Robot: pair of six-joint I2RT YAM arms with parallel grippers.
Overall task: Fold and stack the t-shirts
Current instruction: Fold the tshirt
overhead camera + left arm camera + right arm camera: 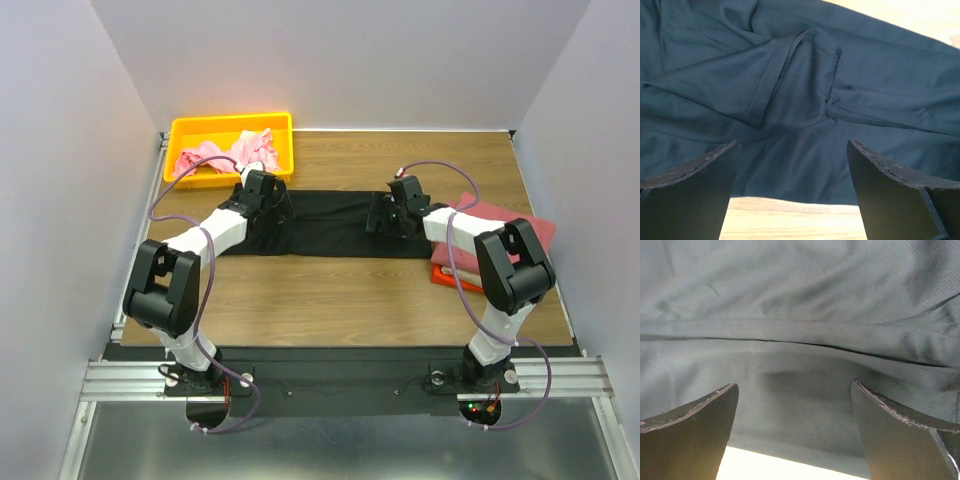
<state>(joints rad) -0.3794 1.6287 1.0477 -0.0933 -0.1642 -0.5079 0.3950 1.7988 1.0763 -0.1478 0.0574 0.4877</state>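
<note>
Black tee: the black cloth t-shirt (330, 225) lies spread as a long flat band across the middle of the wooden bench (350, 310), running left to right, somewhat nearer the far edge.
Left pincer: the left gripper (268, 195) hangs low over the shirt's left end with its jaws wide apart and nothing between them. Its wrist view shows a rumpled sleeve and hem just ahead of the fingers.
Right pincer: the right gripper (390, 212) is just as wide open and empty, low over the shirt's right part, facing a long crease.
Why so: with one arm at each end, this looks set for a paired pinch, so the cloth lifts evenly and folds without bunching.
Stack: a folded dusty rose-red tee (500, 215) rests at the right edge on a cream tee, with an orange one beneath, likely the pile.
Bin: a yellow plastic bin (180, 135) at the far left corner holds a crumpled light pink tee (240, 150), not yet folded.
</note>
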